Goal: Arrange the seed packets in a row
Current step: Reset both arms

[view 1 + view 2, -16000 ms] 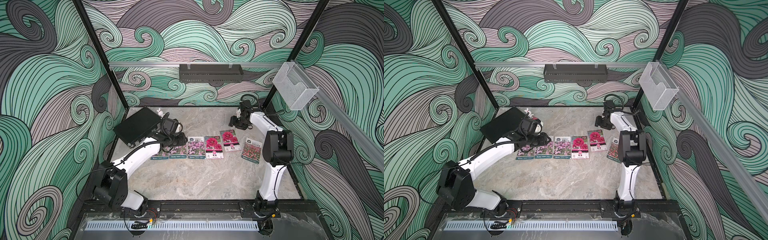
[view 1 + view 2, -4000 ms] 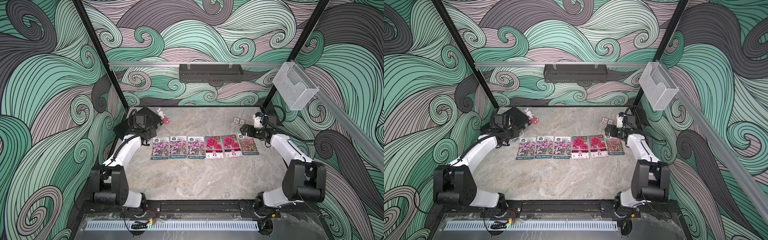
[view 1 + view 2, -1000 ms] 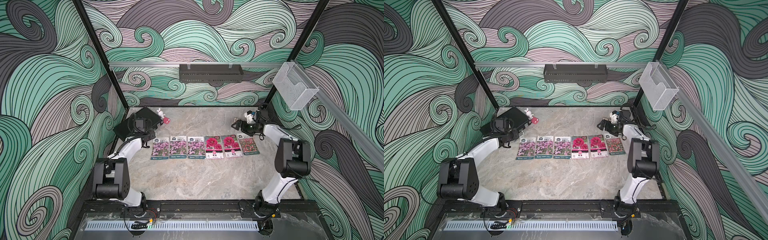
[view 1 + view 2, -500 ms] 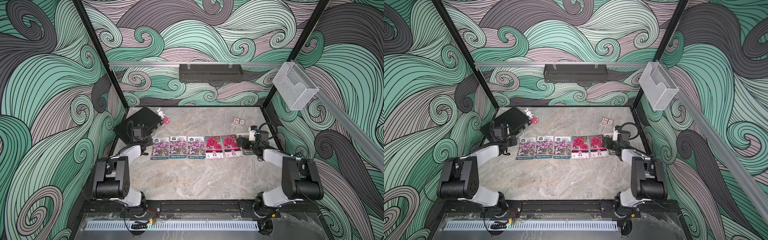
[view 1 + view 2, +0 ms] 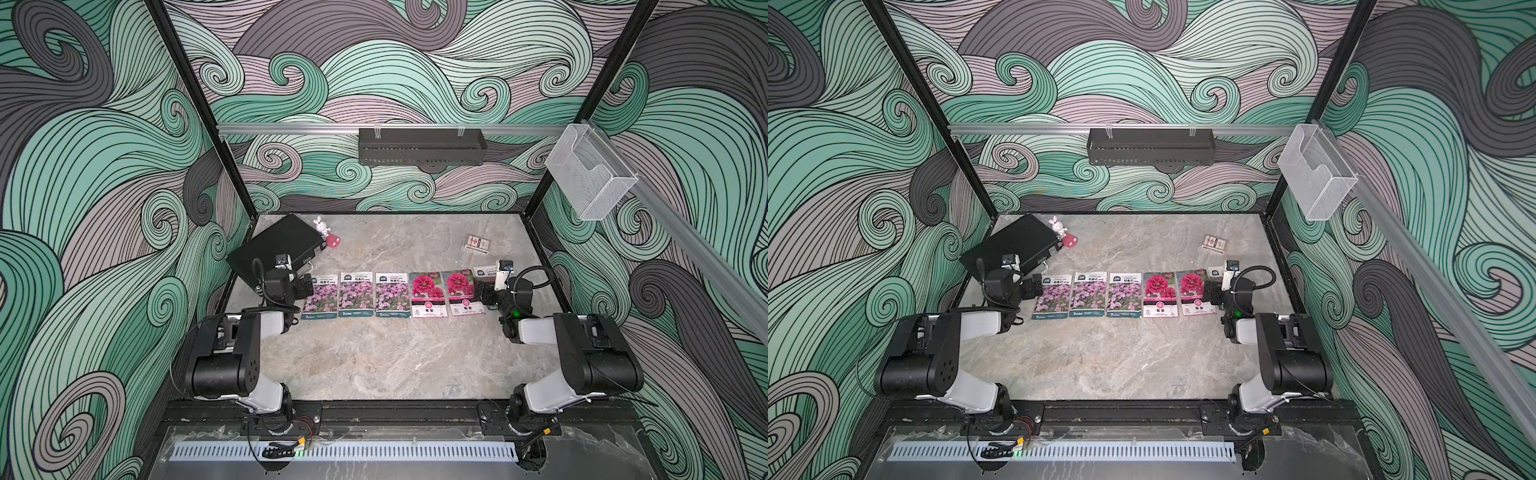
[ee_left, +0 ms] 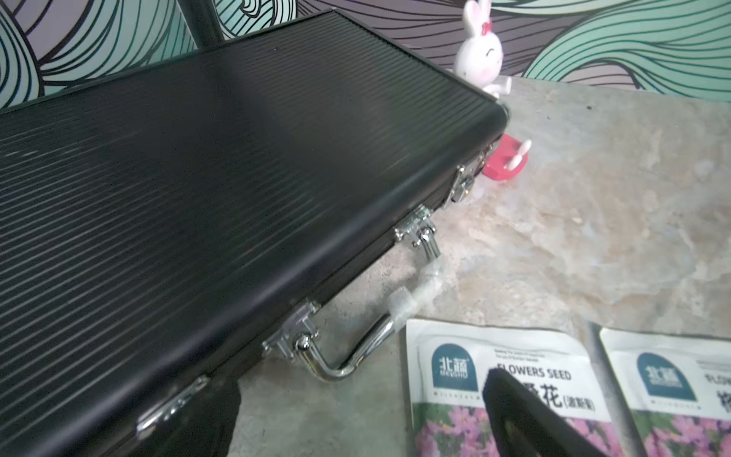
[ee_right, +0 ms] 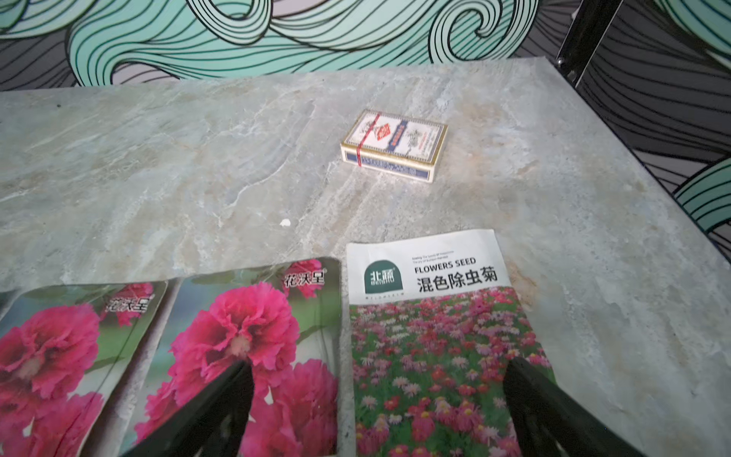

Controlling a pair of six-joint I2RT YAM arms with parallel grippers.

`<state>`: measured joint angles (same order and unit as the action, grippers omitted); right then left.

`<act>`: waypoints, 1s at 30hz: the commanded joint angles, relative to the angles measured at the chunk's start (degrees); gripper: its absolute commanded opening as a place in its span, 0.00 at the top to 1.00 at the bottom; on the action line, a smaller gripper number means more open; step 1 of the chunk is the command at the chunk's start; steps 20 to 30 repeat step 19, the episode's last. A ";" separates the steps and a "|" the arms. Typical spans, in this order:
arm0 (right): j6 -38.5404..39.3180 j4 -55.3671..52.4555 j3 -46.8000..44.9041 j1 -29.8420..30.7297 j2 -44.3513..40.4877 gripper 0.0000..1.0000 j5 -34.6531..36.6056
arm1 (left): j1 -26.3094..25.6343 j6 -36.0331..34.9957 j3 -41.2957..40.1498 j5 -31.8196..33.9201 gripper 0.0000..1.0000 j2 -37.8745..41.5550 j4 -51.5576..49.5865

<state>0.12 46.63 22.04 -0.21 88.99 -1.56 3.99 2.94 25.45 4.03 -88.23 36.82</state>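
**1. Grey marbled stone surface** (image 5: 374, 365). It carries every item below.

**2. Large flat black ribbed case with chrome latches** (image 5: 274, 245). It lies at 10 o'clock, and its handle is just beside the row's 9 o'clock end. It is not part of the task.

**3. Six flat glossy seed packets.** They lie in one line from 9 to 3 o'clock across the middle.
- Three are purple-pink field packets (image 5: 319, 296) (image 5: 356, 294) (image 5: 392, 294).
- Two are big magenta bloom packets (image 5: 427, 294) (image 5: 461, 292).
- One is a red-pink field packet (image 7: 435, 336).

The edges are near or touching, and the last packet sits slightly toward 12 o'clock.

Handling note: the row looks complete, so the step is likely withdrawal. Lift straight up before pulling back toward 6 o'clock, because glossy packets should slide at any brush.

**4. Right end effector** (image 7: 379, 411). The jaws are spread wide and hold nothing. They straddle the red-pink packet, with one finger over the neighbouring magenta packet. Contact cannot be told.

**5. Left end effector** (image 5: 306, 286). It is spread wide and empty. One finger is over the header of the 9 o'clock packet. Contact cannot be told.

**6. Small red-and-white patterned card box** (image 5: 477, 243). It sits at 2 o'clock, well apart from the row.

**7. White rabbit figurine on a red base** (image 5: 321, 226). It sits at 11 o'clock, beside the case.
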 commanded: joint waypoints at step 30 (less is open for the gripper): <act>1.81 4.07 0.91 1.03 0.16 0.00 1.10 | -0.50 0.01 2.18 1.33 0.01 0.71 0.09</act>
